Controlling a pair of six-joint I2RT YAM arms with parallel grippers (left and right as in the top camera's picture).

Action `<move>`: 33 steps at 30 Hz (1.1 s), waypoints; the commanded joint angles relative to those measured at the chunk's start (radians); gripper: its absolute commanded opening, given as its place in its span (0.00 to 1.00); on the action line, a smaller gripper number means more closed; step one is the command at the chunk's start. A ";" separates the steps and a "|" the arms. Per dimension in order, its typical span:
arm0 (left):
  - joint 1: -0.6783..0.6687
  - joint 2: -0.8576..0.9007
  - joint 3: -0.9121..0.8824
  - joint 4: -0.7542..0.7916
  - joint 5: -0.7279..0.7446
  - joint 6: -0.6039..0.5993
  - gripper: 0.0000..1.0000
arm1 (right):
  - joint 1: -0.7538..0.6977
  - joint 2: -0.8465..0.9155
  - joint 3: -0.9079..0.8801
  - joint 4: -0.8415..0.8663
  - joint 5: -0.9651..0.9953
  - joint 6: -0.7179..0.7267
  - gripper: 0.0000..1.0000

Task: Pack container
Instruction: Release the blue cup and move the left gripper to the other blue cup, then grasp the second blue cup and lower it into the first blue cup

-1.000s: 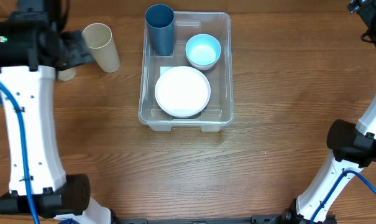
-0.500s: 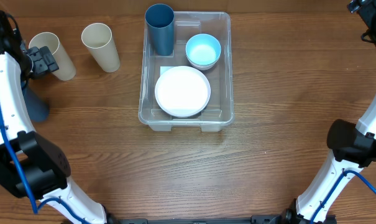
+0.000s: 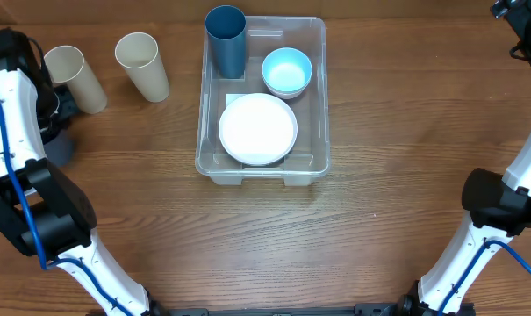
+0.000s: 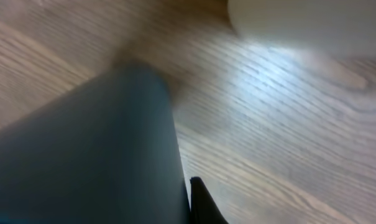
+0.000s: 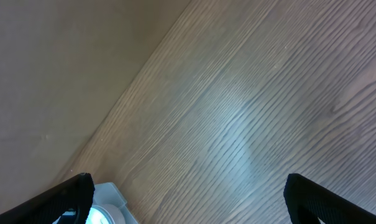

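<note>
Wood table point(image 3: 379, 219), clear container point(image 3: 311, 132) opening upward, long axis near-to-far

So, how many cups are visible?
4: two beige cups left of the container, a blue cup in its far-left corner, a dark cup partly hidden by the left arm.

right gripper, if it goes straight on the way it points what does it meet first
Most likely the bare brown wooden table: nothing lies between the open fingers of the right gripper. The large clear plastic container shows only at the lower left, off that line; depth is unclear.
</note>
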 commanded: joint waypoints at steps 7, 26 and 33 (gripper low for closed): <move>-0.141 -0.097 0.527 -0.419 0.280 0.058 0.04 | 0.004 -0.005 0.006 0.003 0.002 0.005 1.00; -0.631 -0.027 0.547 0.242 0.200 0.032 0.04 | 0.003 -0.005 0.006 0.003 0.002 0.005 1.00; -0.649 0.010 0.546 0.211 0.199 0.032 0.04 | 0.003 -0.005 0.006 0.003 0.002 0.005 1.00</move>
